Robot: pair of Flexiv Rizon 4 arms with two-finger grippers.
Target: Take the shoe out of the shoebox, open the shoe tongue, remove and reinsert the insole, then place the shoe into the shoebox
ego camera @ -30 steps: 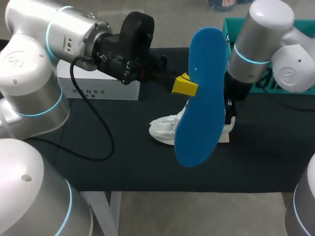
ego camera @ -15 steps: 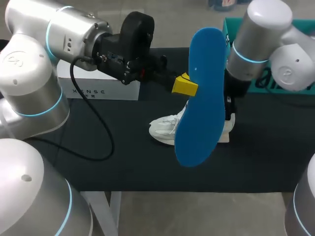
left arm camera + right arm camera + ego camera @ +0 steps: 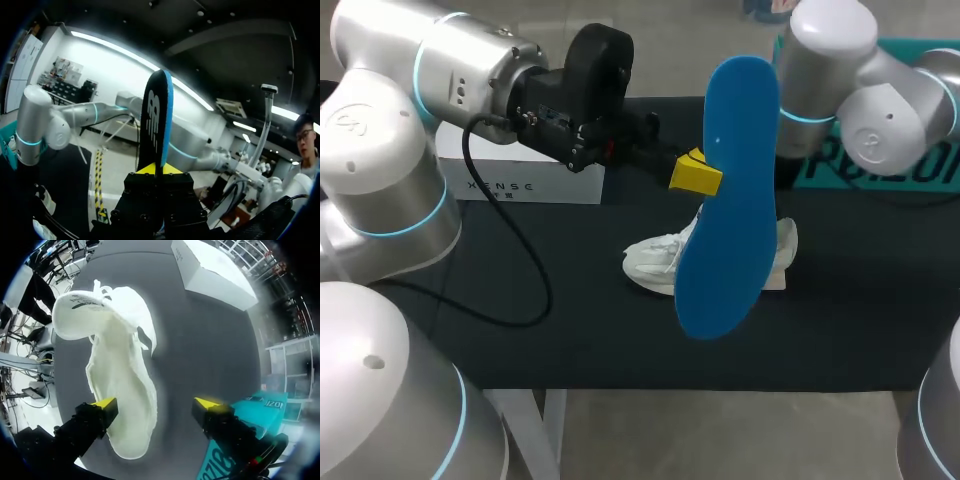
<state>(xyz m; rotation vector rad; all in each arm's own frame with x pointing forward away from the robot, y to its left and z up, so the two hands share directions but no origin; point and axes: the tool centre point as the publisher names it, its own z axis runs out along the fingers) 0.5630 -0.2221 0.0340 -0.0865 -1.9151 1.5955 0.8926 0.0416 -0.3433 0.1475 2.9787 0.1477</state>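
Now the left pincer (image 3: pixel 695 175) pinches the blue insole (image 3: pixel 730 200) upright. The right pincer (image 3: pixel 156 403) hangs spread over the shoe (image 3: pixel 117 355) at 6 o'clock.

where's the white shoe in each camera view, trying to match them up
Head view: the white shoe lies partly hidden behind the blue insole.
Left wrist view: not clearly in it.
Right wrist view: the white shoe lies ahead of and under the right gripper, heel end by one finger.
Shared landmark: the white box, also in the right wrist view.
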